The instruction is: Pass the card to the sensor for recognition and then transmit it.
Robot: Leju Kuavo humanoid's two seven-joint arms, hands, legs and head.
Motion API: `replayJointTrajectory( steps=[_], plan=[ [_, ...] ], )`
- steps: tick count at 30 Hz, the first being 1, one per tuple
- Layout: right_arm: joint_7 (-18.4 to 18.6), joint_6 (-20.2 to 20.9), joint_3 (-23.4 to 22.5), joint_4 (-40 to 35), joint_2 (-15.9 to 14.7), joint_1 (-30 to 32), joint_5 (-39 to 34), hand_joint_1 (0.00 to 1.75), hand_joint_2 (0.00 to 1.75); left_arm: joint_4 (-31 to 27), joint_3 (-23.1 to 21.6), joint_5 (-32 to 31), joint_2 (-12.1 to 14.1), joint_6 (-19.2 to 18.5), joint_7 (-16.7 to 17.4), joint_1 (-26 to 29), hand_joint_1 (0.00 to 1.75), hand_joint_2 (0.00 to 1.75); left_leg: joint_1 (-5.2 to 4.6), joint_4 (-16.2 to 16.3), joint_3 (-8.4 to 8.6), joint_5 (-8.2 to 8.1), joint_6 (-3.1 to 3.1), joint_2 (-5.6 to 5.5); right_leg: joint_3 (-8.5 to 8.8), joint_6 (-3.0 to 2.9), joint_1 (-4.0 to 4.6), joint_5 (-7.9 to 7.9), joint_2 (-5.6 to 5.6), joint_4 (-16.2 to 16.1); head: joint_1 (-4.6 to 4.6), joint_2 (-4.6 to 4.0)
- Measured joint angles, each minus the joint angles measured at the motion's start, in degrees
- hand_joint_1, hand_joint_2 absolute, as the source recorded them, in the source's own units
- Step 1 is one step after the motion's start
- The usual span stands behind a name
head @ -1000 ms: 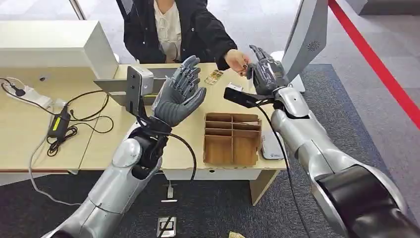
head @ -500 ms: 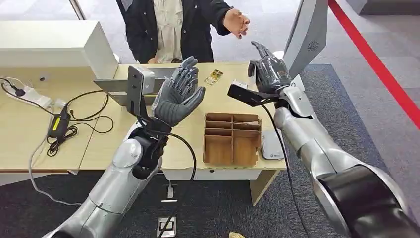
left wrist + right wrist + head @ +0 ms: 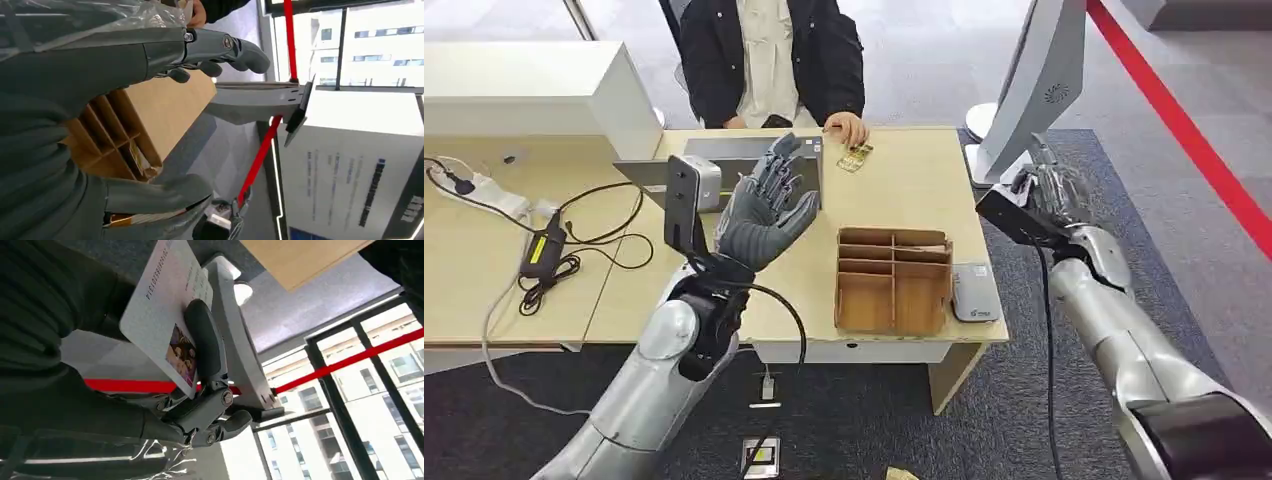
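Observation:
My right hand (image 3: 1056, 190) is raised beside the table's right end, near the grey screen stand (image 3: 1036, 85). It holds a white card (image 3: 162, 310) with a small photo and printed text, the thumb (image 3: 202, 342) pressing across its face. My left hand (image 3: 769, 205) is lifted over the table with its fingers (image 3: 220, 47) spread and nothing in it. A flat white-grey sensor pad (image 3: 973, 293) lies at the table's front right corner, beside a cardboard organiser (image 3: 894, 280).
A person in a dark coat sits across the table, one hand (image 3: 849, 127) resting next to a small card (image 3: 856, 157). A laptop (image 3: 729, 152), a white box (image 3: 534, 95) and cables with a power brick (image 3: 549, 250) take up the left side.
The person's hand left my right hand, rose, then came down on the table. My right hand swung right and back past the table's edge. My left hand sank slightly.

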Motion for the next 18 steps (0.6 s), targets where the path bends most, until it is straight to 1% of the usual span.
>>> replayJointTrajectory(
  steps=[2,8,15,18],
  plan=[
    [0.63,0.37,-0.63,-1.76,-1.48,2.35,-0.26,1.75,1.75,-0.65,0.04,-0.09,0.28,0.00,0.30,0.43,0.00,1.75,-0.01,0.00,-0.01,-0.01,0.00,-0.01,0.00,0.00,0.00,0.00,0.00,0.00,0.00,0.00],
    [2.07,1.18,-2.34,-6.53,-3.84,7.53,-0.35,1.75,1.75,-1.84,0.02,0.24,0.92,0.56,0.55,1.15,0.00,1.75,0.01,-0.02,0.00,0.01,-0.01,0.00,0.00,-0.01,0.03,0.00,0.00,0.02,-0.02,0.00],
    [2.42,3.10,-2.75,-11.37,-4.02,11.86,-0.44,1.75,1.75,-1.83,-0.48,2.12,0.94,1.55,-0.24,0.90,0.00,1.75,0.01,-0.02,0.01,0.02,-0.01,0.07,0.00,-0.01,0.02,0.00,0.03,0.03,0.00,0.00],
    [3.56,3.83,-2.71,-13.77,-3.67,13.26,-0.39,1.75,1.75,-1.77,-0.46,1.79,0.92,0.63,-0.28,0.88,0.00,1.75,0.01,-0.02,0.00,0.02,-0.01,0.07,0.00,-0.01,0.03,0.00,0.03,0.03,0.00,0.00]
  ],
)
